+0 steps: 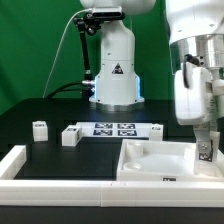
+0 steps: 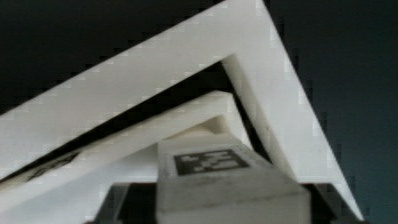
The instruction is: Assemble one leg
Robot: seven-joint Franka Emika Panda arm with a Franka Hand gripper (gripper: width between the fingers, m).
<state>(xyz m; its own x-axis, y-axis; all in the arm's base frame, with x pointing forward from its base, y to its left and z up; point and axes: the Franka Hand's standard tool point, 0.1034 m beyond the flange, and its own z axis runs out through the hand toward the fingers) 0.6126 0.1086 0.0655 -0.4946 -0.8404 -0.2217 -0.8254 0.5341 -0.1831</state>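
My gripper [image 1: 204,140] is shut on a leg [image 1: 205,152], a small white block with a black-and-white tag facing outward. I hold it upright just above the corner of the large white panel [image 1: 150,160] on the exterior view's right. In the wrist view the leg [image 2: 210,170] fills the space between my dark fingers [image 2: 121,205], with the gripper [image 2: 214,208] over the panel's raised corner rim [image 2: 267,90]. Two more legs [image 1: 40,130] [image 1: 70,135] lie loose on the black table on the exterior view's left.
The marker board [image 1: 115,128] lies flat behind the panel, in front of the robot base [image 1: 115,75]. A white raised border [image 1: 20,162] runs along the table's front and the exterior view's left. A green backdrop stands behind.
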